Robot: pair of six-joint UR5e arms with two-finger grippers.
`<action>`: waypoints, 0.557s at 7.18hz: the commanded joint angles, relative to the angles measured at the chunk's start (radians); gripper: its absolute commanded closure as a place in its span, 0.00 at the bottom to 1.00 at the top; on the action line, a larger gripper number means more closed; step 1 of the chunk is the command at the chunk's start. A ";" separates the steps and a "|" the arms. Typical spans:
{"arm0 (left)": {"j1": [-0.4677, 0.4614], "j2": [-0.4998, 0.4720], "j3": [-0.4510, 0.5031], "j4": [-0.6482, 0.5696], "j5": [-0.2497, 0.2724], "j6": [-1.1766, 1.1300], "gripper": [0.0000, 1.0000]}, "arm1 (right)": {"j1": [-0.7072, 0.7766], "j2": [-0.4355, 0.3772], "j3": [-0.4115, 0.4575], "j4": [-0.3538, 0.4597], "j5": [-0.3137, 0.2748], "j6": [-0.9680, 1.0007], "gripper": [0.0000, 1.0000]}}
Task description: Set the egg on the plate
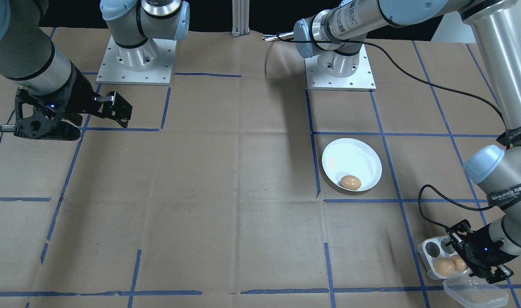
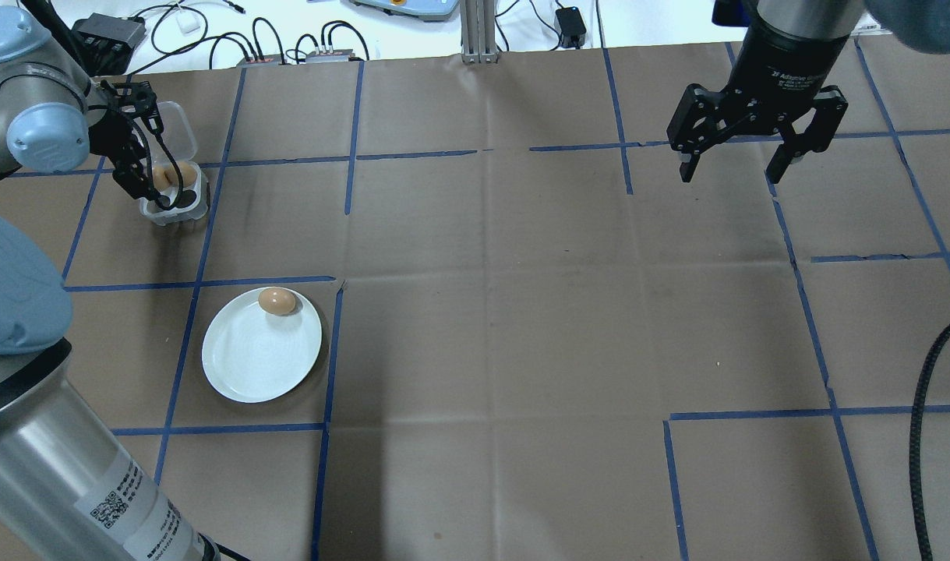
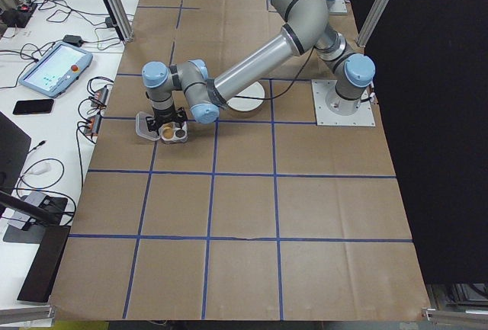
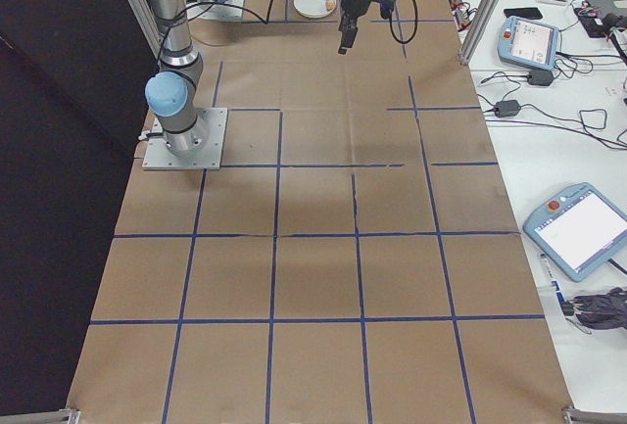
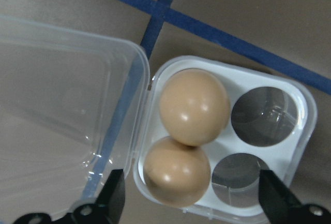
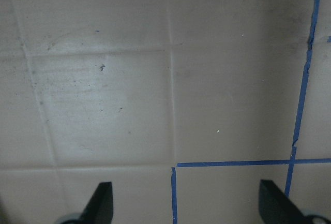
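Observation:
A brown egg (image 1: 351, 182) (image 2: 277, 301) lies near the rim of the round white plate (image 1: 350, 156) (image 2: 256, 358). My left gripper (image 5: 190, 185) (image 1: 478, 256) (image 2: 135, 152) hovers open over a clear four-hole egg tray (image 5: 305, 110) (image 1: 427, 248) (image 2: 198, 204). Two more eggs (image 5: 194, 105) (image 5: 177, 169) fill the tray's holes beside its hinge; the other two holes are bare. Neither finger touches an egg. My right gripper (image 2: 732, 175) (image 1: 100, 126) (image 6: 187, 200) hangs open over bare cardboard at the table's other side, holding nothing.
The tray's clear lid (image 5: 62, 105) (image 1: 474, 293) lies folded open beside it. Blue tape lines (image 2: 334, 358) grid the brown cardboard. Both arm bases (image 1: 136, 60) (image 1: 340, 68) stand at the robot's edge. Cables and devices (image 2: 280, 47) lie past the far edge.

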 commanded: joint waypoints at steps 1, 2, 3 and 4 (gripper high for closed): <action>0.001 -0.009 -0.007 0.037 0.000 -0.003 0.27 | 0.000 -0.001 0.000 0.000 -0.001 0.000 0.00; 0.001 -0.009 -0.007 0.043 0.000 -0.018 0.36 | 0.000 0.000 0.000 0.000 -0.001 0.000 0.00; -0.003 -0.009 -0.007 0.043 0.000 -0.027 0.45 | 0.000 -0.001 0.000 0.000 -0.001 0.000 0.00; -0.005 -0.006 -0.006 0.043 -0.001 -0.040 0.56 | 0.000 -0.001 0.000 0.000 0.001 0.000 0.00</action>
